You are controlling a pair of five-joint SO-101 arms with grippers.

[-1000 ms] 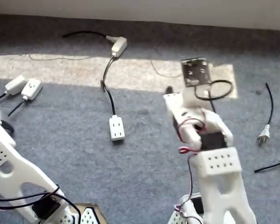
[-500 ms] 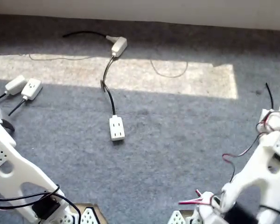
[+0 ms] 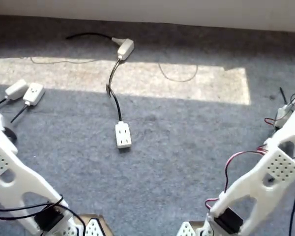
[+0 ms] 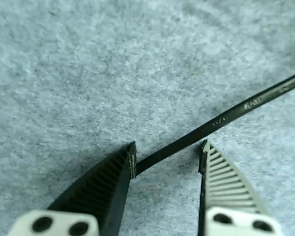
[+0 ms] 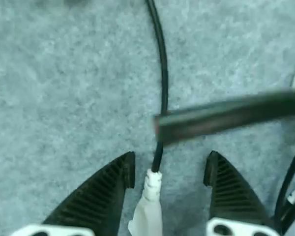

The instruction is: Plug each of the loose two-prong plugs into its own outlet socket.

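Wide-open left gripper (image 4: 167, 157) over black cord (image 4: 221, 118), ends out of frame. Spread right gripper (image 5: 169, 169) flanking white plug (image 5: 150, 196), prongs cut off. Blurred dark bar (image 5: 226, 115) across, unidentifiable. White outlet socket (image 3: 123, 135) on carpet (image 3: 187, 162).

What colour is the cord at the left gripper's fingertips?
The cord is black, clearest in the left wrist view.

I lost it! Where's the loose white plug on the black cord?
In the right wrist view, the white plug lies on grey carpet between the right gripper's open fingers.
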